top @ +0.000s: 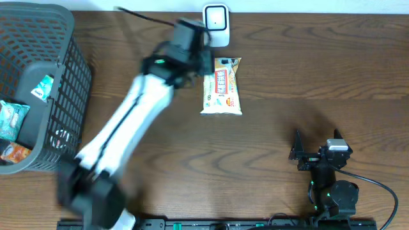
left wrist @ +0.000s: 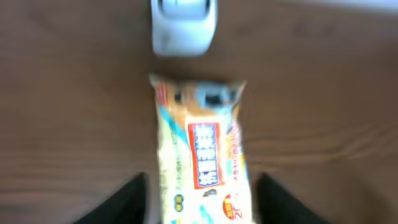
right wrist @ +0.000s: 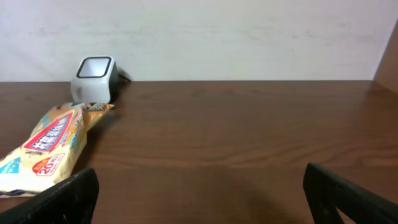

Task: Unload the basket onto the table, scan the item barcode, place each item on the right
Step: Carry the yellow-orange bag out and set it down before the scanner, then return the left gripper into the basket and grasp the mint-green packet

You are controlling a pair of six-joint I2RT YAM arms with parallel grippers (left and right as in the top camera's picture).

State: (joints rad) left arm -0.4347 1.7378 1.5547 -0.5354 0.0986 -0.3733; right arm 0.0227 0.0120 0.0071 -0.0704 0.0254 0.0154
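A dark wooden counter (top: 319, 76) is seen from above. A white scanner (top: 216, 24) stands at the far edge, and a snack packet (top: 222, 86) lies flat just in front of it. The white left arm (top: 121, 128), blurred, stretches diagonally from the near left corner. Its dark left end effector (top: 203, 62) is at the packet's left edge, and its jaws are too blurred to read. A dark mesh basket (top: 64, 83) at the left edge holds several small packets (top: 13, 121). The right arm (top: 332, 185) sits folded at the near right, with its right end effector (top: 300, 152) well apart from the packet.
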